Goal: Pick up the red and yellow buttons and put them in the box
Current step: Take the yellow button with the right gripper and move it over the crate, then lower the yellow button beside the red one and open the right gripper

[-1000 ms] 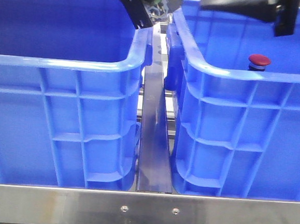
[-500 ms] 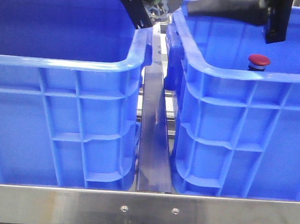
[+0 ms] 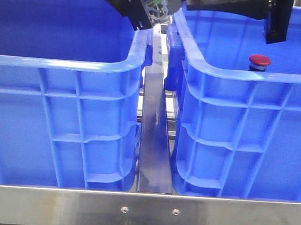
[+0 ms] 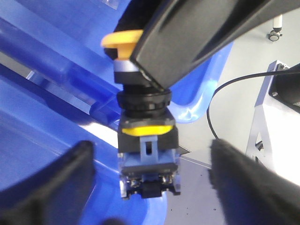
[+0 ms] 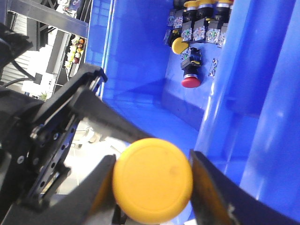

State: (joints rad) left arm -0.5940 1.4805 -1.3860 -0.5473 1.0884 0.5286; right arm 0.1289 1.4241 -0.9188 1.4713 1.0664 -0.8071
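Yellow button (image 5: 153,179) — domed orange-yellow cap, silvery collar, dark body.

Two deep plastic crates with ribbed sides, one on the left (image 3: 62,111) and one on the right (image 3: 243,130), are bright blue. A small domed push button (image 3: 260,60) has a dark red cap. A round-capped button (image 5: 153,179) is yellow-orange, with a silvery collar and black body. The right pincer (image 5: 150,187) is black. A metal rail (image 3: 142,211) is silvery grey.
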